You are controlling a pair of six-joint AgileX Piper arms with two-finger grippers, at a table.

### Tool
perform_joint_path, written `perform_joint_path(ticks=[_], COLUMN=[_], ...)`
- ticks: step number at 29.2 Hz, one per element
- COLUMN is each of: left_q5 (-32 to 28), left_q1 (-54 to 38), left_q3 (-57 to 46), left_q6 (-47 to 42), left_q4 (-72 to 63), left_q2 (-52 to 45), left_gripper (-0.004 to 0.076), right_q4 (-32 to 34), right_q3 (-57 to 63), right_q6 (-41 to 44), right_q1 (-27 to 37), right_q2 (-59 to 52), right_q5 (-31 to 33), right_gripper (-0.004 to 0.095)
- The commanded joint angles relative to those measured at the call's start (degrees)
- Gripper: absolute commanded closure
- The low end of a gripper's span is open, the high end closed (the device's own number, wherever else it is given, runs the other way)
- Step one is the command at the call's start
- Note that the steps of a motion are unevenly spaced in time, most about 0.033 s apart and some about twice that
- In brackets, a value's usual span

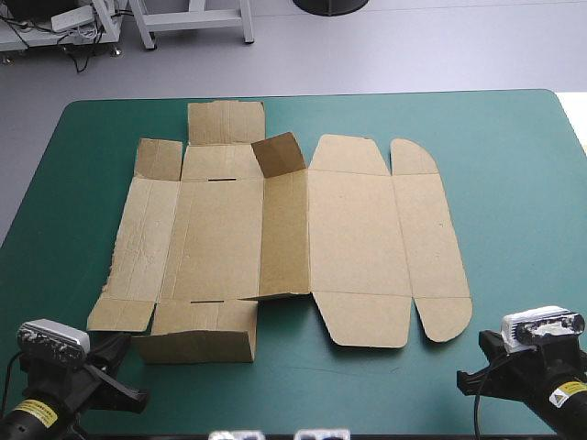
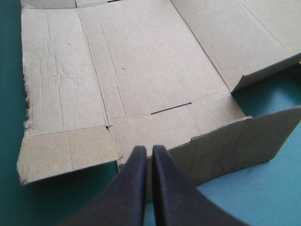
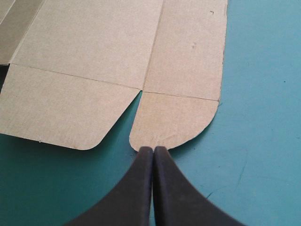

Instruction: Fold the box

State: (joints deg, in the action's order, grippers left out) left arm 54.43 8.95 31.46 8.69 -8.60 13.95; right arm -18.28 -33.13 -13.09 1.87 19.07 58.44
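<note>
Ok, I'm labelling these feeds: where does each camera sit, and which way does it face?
High view: above and behind the robot, facing forward and down at the box on the teal-green cover; both arms show at near corners.
Left wrist view: over the left wrist, facing along the shut left tool to the box's near flaps.
Right wrist view: over the right wrist, facing along the shut right tool to a rounded flap.
Shared: all show the box.

The box [image 2: 141, 70] runs past both wrist views' edges.
</note>
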Motion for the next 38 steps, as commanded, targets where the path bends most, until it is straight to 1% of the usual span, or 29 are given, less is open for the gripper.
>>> perform_joint_path(ticks=[1, 5, 7, 10, 12, 13, 19, 23, 25, 27, 30, 32, 33, 35, 38], left_q5=[-2.4, -1.3, -2.7, -6.9, -9.1, -9.2, -9.1, -9.2, -8.7, -6.6, 2.0, 7.2, 9.2, 11.1, 12.1], left_q1=[0.3, 0.3, 0.3, 0.3, 0.3, 0.3, 0.2, -0.3, -2.3, -6.1, -13.5, -18.7, -21.4, -26.3, -33.2], left_q3=[1.7, 1.7, 2.1, 4.2, 6.6, 7.9, 15.7, 22.7, 25.9, 29.1, 33.4, 35.5, 36.3, 37.2, 37.3], left_q6=[-3.2, -3.1, -3.0, -2.7, -2.4, -1.8, 3.5, 4.4, 7.5, 14.4, 24.6, 29.8, 31.3, 32.0, 32.0], left_q4=[-1.3, -1.3, -1.3, -1.2, -1.2, -1.2, -1.3, -1.1, -4.5, -12.3, -24.5, -29.7, -31.5, -32.0, -26.6], left_q2=[2.2, 6.2, 9.3, 15.7, 20.5, 22.6, 36.5, 45.7, 49.4, 53.2, 58.2, 61.2, 62.5, 64.3, 66.6], left_gripper=[0.0701, 0.071, 0.071, 0.071, 0.0709, 0.0709, 0.0709, 0.0709, 0.0709, 0.0709, 0.0709, 0.0709, 0.0709, 0.0709, 0.071], right_q4=[-0.9, -1.5, -1.9, -2.0, -2.0, -2.0, -2.0, -2.0, -2.3, -2.4, -2.4, -2.4, -2.4, -2.4, -2.4], right_q3=[-1.5, -1.5, -1.5, -1.5, -1.5, -1.5, -1.5, -1.5, -1.5, -1.5, -1.5, -1.5, -1.5, -1.5, -1.5], right_q6=[-0.2, -0.2, -0.2, -0.9, -1.1, -1.1, -2.6, -2.6, -2.6, -2.6, -2.6, -2.6, -2.6, -2.6, -2.6], right_q1=[0.0, 0.0, 0.0, 0.0, 0.0, 0.0, 0.0, 0.0, 0.0, 0.0, 0.0, 0.0, 0.0, 0.0, 0.0], right_q2=[1.1, 1.1, 1.1, 1.1, 1.1, 1.1, 1.1, 1.1, 1.1, 1.1, 1.1, 1.1, 1.1, 1.1, 1.1], right_q5=[-3.2, -3.3, -3.6, -3.6, -3.6, -3.6, -3.9, -4.3, -4.3, -4.3, -4.4, -4.7, -5.0, -5.4, -5.6], right_gripper=[0.0913, 0.0913, 0.0913, 0.0913, 0.0913, 0.0913, 0.0913, 0.0913, 0.0913, 0.0913, 0.0913, 0.0913, 0.0913, 0.0913, 0.0913])
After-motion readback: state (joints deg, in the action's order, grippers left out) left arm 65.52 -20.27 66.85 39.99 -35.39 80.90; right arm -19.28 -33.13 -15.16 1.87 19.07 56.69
